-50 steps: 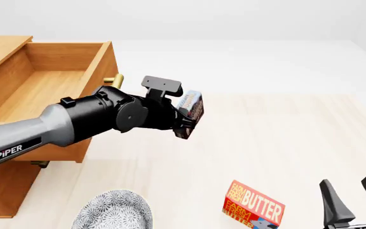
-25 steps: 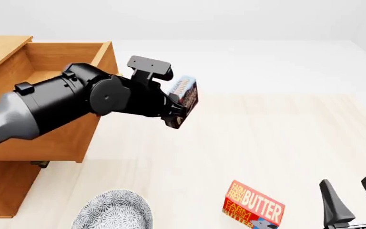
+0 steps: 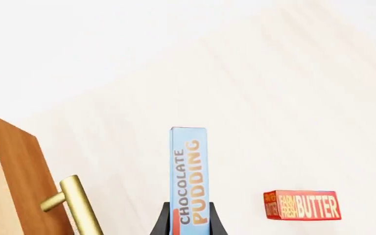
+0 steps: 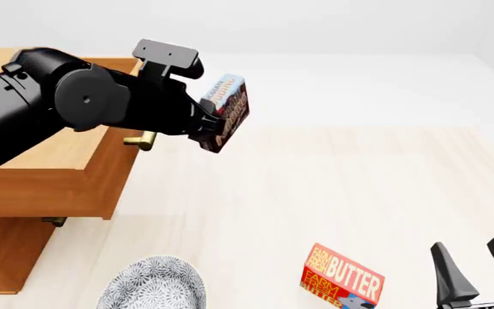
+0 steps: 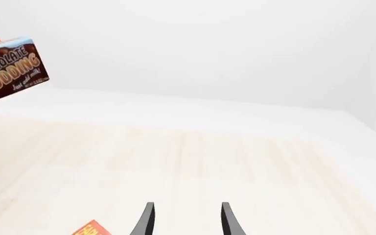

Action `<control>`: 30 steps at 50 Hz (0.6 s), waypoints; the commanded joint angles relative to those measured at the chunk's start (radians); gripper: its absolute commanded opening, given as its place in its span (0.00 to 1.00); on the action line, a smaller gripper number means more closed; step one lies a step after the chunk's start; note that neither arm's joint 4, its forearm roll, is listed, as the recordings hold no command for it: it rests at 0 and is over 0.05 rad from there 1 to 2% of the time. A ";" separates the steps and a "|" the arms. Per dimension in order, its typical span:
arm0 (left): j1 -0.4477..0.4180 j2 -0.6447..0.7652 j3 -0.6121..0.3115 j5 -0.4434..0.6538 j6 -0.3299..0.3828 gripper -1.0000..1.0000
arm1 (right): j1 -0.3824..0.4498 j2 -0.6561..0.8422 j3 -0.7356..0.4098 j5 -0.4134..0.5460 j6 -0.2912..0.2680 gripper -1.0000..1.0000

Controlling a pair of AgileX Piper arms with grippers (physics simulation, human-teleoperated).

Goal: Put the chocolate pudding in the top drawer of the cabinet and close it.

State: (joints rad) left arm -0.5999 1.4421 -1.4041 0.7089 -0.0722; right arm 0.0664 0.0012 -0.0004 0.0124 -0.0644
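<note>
Beside drawer handle (image 4: 141, 140), held pudding (image 4: 227, 111), butter box (image 4: 342, 278)

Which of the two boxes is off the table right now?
The chocolate pudding, held up in the left claw; the butter box rests on the table.

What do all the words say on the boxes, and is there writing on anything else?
"CHOCOLATE PUDDING" on the narrow blue edge of the chocolate pudding box held in the left hand.
"CHOCOLATE PUDDING" again on its brown face, partly cut off in the right wrist view; the small script under it is too blurred to read.
"FARM FRESH BUTTER" on the red butter box lying on the table.
No writing shows on the cabinet or the bowl.
</note>
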 commanded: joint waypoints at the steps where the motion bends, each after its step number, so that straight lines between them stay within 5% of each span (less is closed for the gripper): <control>1: 0.021 -0.058 -0.028 0.050 0.036 0.00 | 0.001 0.000 0.000 -0.001 -0.003 1.00; 30: 0.074 -0.139 -0.110 0.146 0.070 0.00 | 0.002 0.000 0.000 -0.003 -0.009 1.00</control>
State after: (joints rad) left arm -0.5445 1.3277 -1.4862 0.8260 -0.0286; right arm 0.0679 0.0009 -0.0006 0.0101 -0.0714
